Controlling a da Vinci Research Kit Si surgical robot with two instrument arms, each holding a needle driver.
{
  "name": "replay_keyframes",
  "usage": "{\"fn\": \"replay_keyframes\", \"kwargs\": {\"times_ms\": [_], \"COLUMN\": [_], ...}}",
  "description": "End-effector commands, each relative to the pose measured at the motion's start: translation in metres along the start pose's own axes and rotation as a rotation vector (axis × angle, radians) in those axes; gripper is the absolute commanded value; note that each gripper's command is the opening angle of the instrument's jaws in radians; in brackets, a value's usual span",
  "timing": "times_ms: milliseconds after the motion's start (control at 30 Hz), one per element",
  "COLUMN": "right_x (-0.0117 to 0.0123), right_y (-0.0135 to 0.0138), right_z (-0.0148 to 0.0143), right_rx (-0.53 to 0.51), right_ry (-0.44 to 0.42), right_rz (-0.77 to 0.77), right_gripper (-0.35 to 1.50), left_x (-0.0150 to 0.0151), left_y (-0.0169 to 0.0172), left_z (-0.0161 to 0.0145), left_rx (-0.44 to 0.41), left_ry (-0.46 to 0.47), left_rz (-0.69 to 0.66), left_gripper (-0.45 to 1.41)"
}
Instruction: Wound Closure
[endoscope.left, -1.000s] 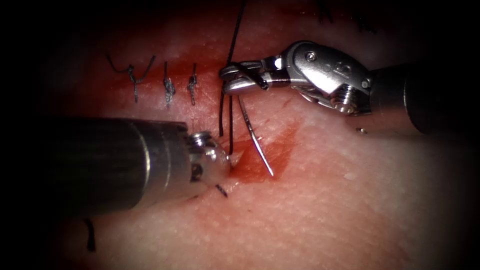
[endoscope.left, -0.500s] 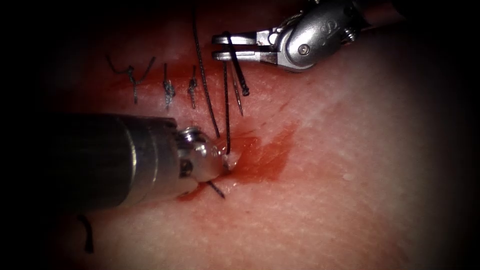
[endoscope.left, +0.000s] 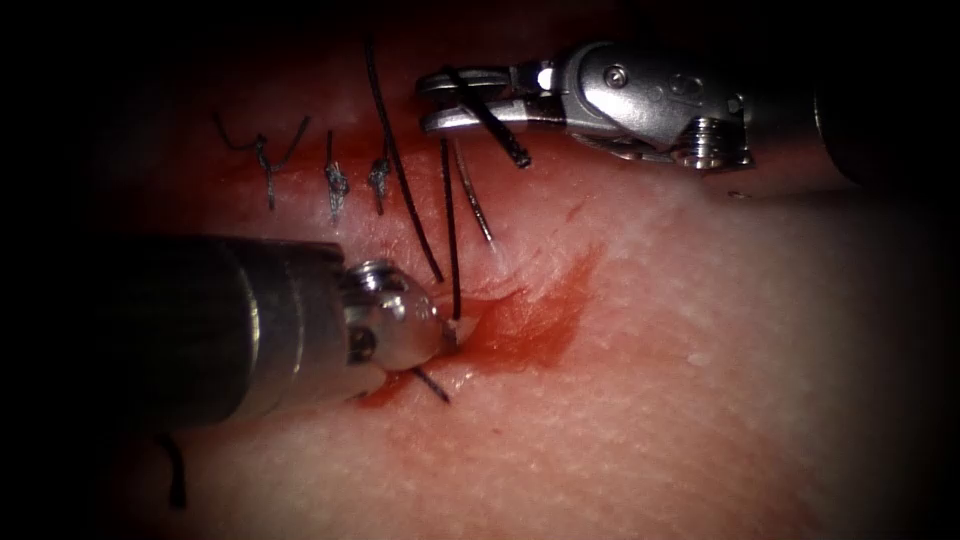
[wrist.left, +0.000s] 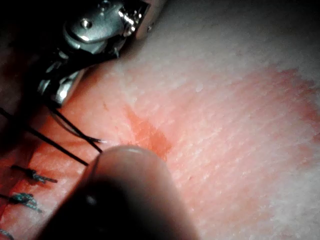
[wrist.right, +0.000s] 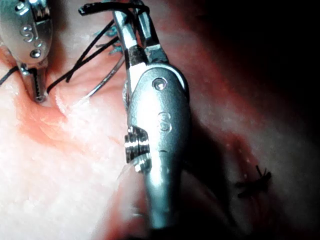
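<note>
1. My right end effector has the black thread across its jaws, clear of the tissue.
2. Thread runs down to the cut.
3. My left end effector presses there; I cannot tell its grip.
4. Stitch step under way; tension needs care.

Pale pink tissue, red fluid, black thread.
Silver steel on both tools; grey-blue knotted stitches left of the thread; thin silvery needle just right of it.
</note>
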Motion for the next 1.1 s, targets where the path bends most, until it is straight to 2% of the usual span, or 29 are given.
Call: {"fn": "replay_keyframes", "kwargs": {"times_ms": [33, 67, 100, 133, 333, 600, 933, 1000, 1100], "right_x": [-0.0003, -0.0002, 0.0000, 0.0000, -0.0005, 0.0001, 0.0012, 0.0012, 0.0012], "right_y": [0.0001, 0.0002, 0.0008, 0.0013, 0.0033, 0.0033, 0.0023, 0.0022, 0.0020], "right_z": [0.0008, 0.0008, 0.0006, 0.0005, -0.0001, -0.0001, 0.0001, 0.0001, 0.0000], "right_rx": [0.000, 0.000, -0.016, -0.024, -0.103, -0.132, -0.132, -0.130, -0.128], "right_ry": [-0.002, 0.003, -0.025, -0.028, 0.007, 0.011, 0.009, 0.000, 0.000], "right_rz": [-0.014, -0.002, -0.108, -0.148, -0.317, -0.314, -0.298, -0.274, -0.276], "right_gripper": [-0.35, -0.35, -0.35, -0.35, -0.35, -0.35, -0.35, -0.35, -0.35], "left_x": [0.0004, 0.0005, 0.0005, 0.0005, 0.0005, 0.0005, 0.0006, 0.0007, 0.0007], "left_y": [0.0003, 0.0004, 0.0004, 0.0005, 0.0012, 0.0014, 0.0014, 0.0015, 0.0014], "left_z": [0.0010, 0.0010, 0.0010, 0.0010, 0.0009, 0.0011, 0.0013, 0.0014, 0.0013], "left_rx": [0.000, 0.002, 0.003, 0.006, 0.007, 0.009, 0.012, 0.014, 0.016], "left_ry": [0.005, 0.008, 0.010, 0.015, 0.015, 0.016, 0.016, 0.018, 0.024], "left_rz": [-0.002, -0.002, -0.003, -0.004, -0.006, -0.012, -0.013, -0.015, -0.015], "left_gripper": [0.29, 0.24, 0.15, 0.07, 0.04, 0.00, 0.24, 0.36, 0.42]}}
